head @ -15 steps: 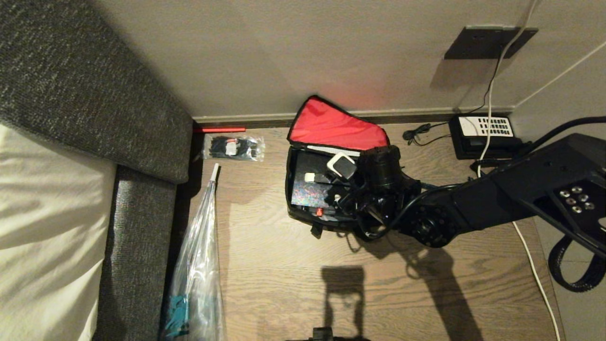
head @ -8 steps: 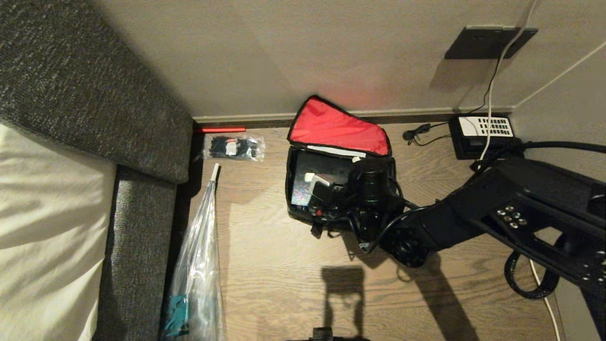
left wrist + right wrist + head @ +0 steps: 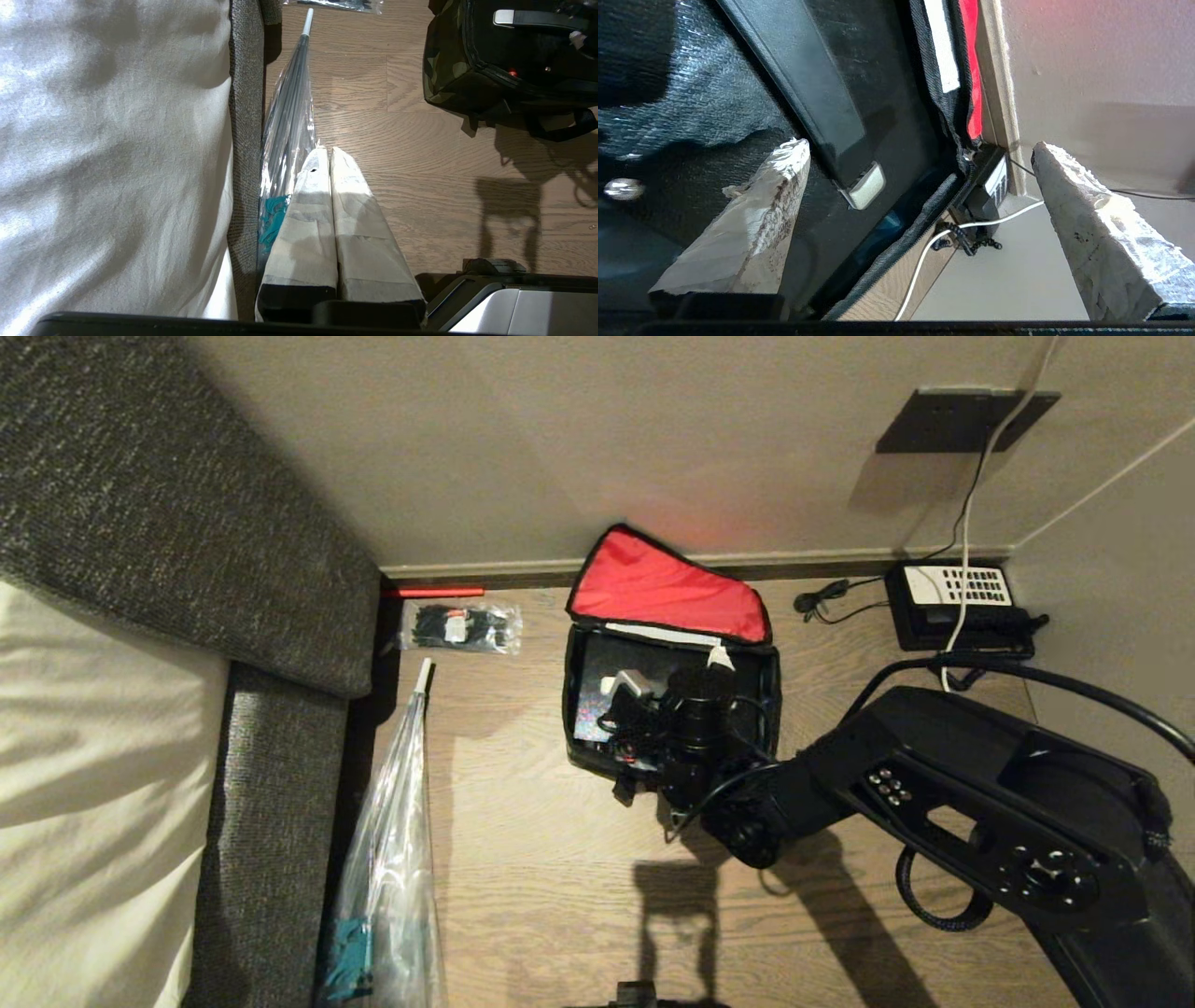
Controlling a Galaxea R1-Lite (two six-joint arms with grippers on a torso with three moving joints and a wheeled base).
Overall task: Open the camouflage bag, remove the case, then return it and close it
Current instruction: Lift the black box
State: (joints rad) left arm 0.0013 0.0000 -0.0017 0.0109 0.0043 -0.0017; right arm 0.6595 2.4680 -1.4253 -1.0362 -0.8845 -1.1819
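So the camouflage bag (image 3: 597,761) sits on the wood floor (image 3: 523,859) against the far wall, red lid flipped back; the case (image 3: 607,677) lies inside it, flat and black. The right tool (image 3: 920,191) hangs over the bag's right side with fingers (image 3: 752,224) spread wide, holding nothing; one finger's over the case, the other out past the bag's edge. The left tool (image 3: 331,205) is parked near the bed (image 3: 112,154), pads pressed together; telephone (image 3: 962,602) sits far right.

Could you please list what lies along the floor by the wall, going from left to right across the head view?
Red stick → clear plastic packet → camouflage bag, open → black telephone.
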